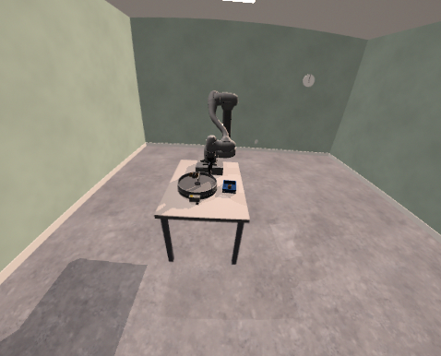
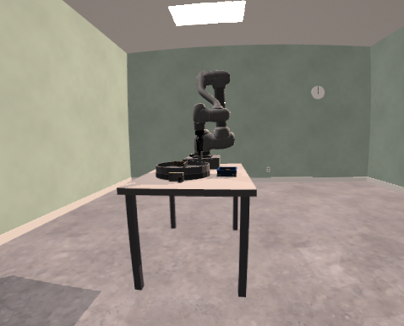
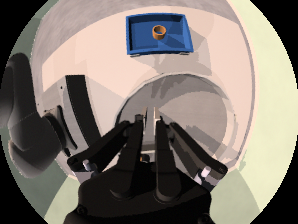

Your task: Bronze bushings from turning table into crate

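Note:
The round turning table (image 1: pixel 196 184) with a dark rim stands on the table's left half. A small dark piece (image 1: pixel 197 183) lies on the disc; I cannot tell its metal. The blue crate (image 1: pixel 232 183) stands to the right of it and holds a bronze bushing (image 3: pixel 158 31), upright. The crate shows at the top of the wrist view (image 3: pixel 158 35). My gripper (image 3: pixel 150 112) hangs over the back edge of the turning table (image 3: pixel 182 112), pointing down, fingers close together with nothing between them. It also shows in the exterior view (image 2: pixel 199 154).
The arm's base block (image 1: pixel 209 167) sits at the back of the table behind the turning table. A small box (image 2: pixel 176 176) juts from the turning table's front rim. The table's edges are near the crate on the right.

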### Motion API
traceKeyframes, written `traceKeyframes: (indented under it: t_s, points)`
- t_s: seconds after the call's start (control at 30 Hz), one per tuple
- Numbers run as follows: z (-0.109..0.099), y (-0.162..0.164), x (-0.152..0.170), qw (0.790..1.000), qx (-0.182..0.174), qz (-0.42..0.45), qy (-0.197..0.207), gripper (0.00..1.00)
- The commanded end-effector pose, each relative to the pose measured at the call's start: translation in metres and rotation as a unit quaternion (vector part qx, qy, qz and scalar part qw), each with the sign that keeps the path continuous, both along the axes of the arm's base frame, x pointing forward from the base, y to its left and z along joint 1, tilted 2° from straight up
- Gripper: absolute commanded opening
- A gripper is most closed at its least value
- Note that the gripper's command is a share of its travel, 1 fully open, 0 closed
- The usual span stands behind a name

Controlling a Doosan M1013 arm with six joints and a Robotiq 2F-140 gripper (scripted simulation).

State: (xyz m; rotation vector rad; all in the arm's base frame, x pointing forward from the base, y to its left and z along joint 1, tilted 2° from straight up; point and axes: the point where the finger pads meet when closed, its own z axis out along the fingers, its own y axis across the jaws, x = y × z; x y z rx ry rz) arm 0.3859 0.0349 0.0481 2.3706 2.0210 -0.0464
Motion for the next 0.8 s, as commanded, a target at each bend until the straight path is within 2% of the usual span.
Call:
traceKeyframes:
  t_s: [0.0, 0.43, 0.5, 0.77]
  points:
    - [0.002, -0.035, -0.007, 1.0, 0.002, -0.013, -0.001, 0.1]
    - [0.006, -0.131, -0.034, 0.999, 0.001, -0.055, -0.002, 0.1]
    - [0.006, -0.131, -0.034, 0.999, 0.001, -0.055, -0.002, 0.1]
    - [0.008, -0.189, -0.051, 0.997, 0.001, -0.08, -0.003, 0.1]
